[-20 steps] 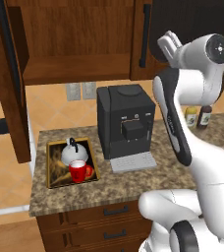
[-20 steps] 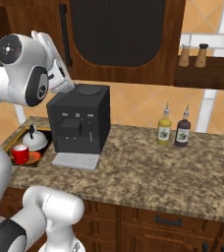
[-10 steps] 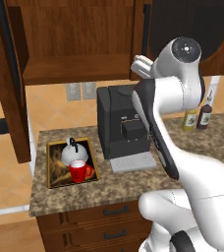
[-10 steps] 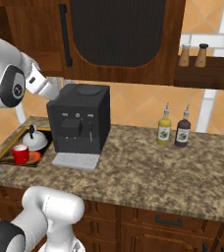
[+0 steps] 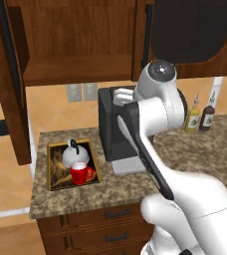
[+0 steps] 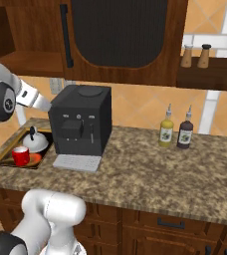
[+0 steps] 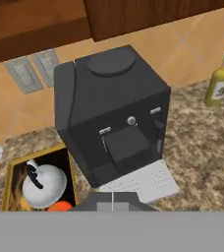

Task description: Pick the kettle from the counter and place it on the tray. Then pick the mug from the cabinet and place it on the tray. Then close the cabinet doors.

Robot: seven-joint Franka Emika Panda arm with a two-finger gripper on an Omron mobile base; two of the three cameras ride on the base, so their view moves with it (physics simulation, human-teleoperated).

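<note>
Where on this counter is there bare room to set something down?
The widest free patch of speckled granite counter runs from the big black coffee machine right, in front of the yellow bottle and dark bottle. It is crowded left: the gold-rimmed tray holds the silver kettle and red mug.

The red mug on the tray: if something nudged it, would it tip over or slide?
The mug looks squat and stands upright on the flat tray, so it would probably slide rather than tip. The kettle sits close behind it, so a push that way would likely bump it. It looks rigid, perhaps breakable.
</note>
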